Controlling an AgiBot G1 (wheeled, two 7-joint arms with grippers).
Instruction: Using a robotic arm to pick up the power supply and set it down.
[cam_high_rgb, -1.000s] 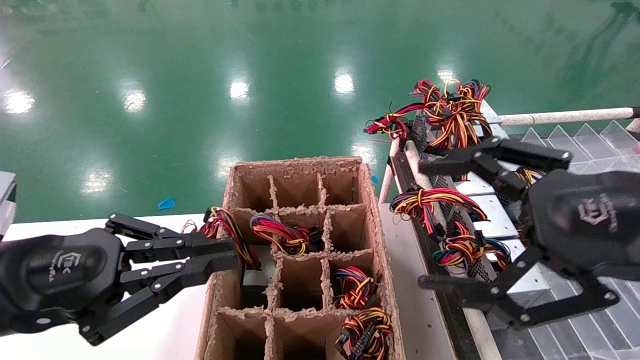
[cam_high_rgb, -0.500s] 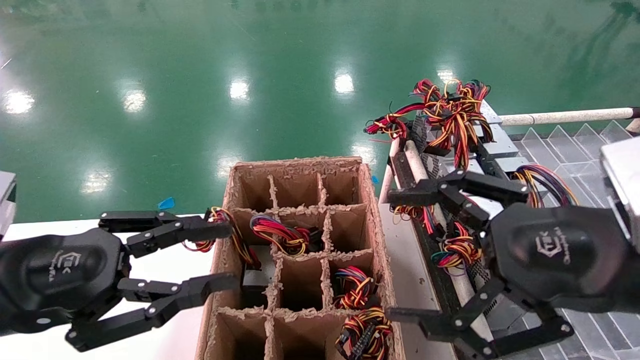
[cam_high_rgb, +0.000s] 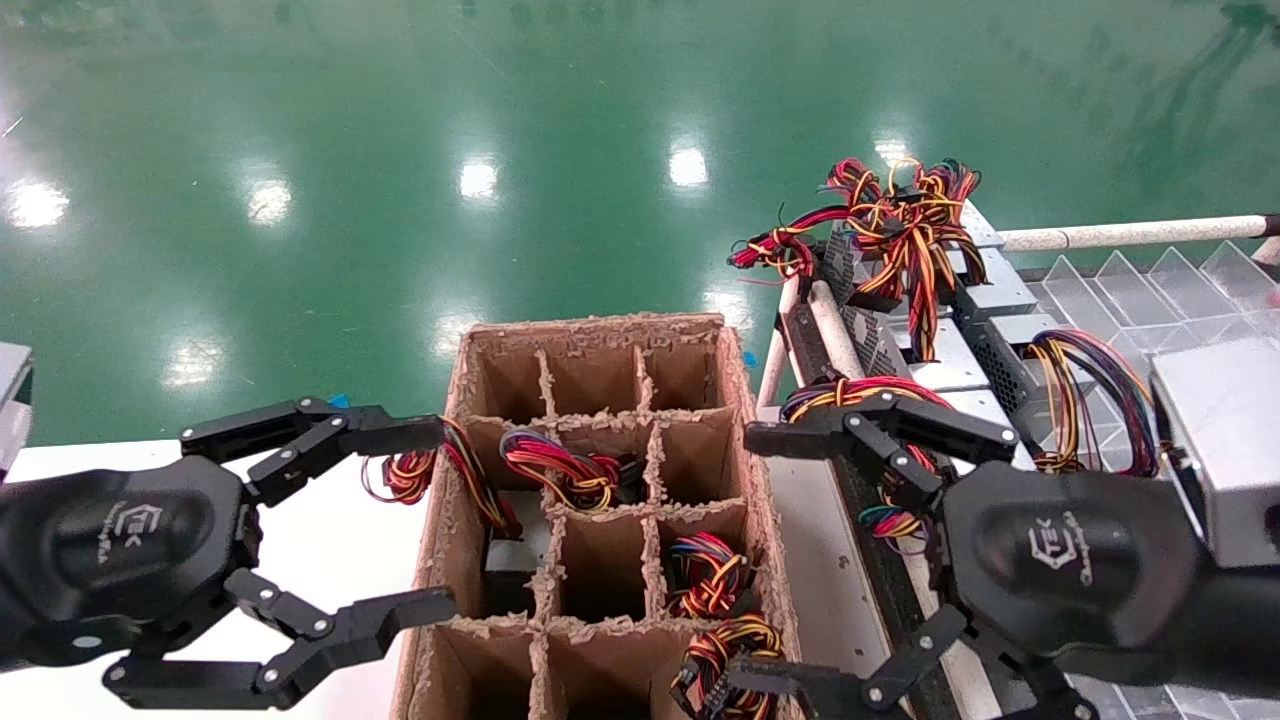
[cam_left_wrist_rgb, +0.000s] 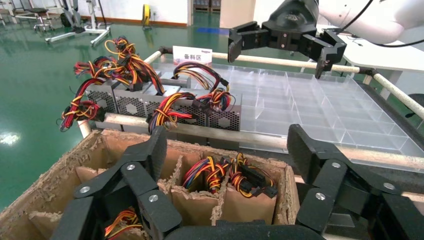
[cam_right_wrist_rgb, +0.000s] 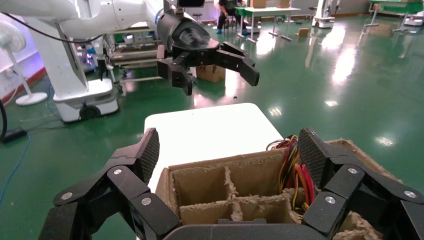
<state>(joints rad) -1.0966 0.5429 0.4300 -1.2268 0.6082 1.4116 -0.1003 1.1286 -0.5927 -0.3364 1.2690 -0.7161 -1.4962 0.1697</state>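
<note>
Head view shows our right gripper (cam_high_rgb: 790, 560) is still over the rack (cam_high_rgb: 850, 560) beside the cardboard divider box (cam_high_rgb: 600, 520), jaws spread wide and empty. Our left gripper (cam_high_rgb: 400, 530) has opened wide too, letting go of the wire bundle (cam_high_rgb: 440, 470) at the box's left edge, so that power supply (cam_high_rgb: 512, 560) now sits in its cell. More supplies (cam_high_rgb: 930, 350) wait on the rack. Its grey body is mostly hidden by cardboard; our right gripper's lower finger is cut off.
</note>
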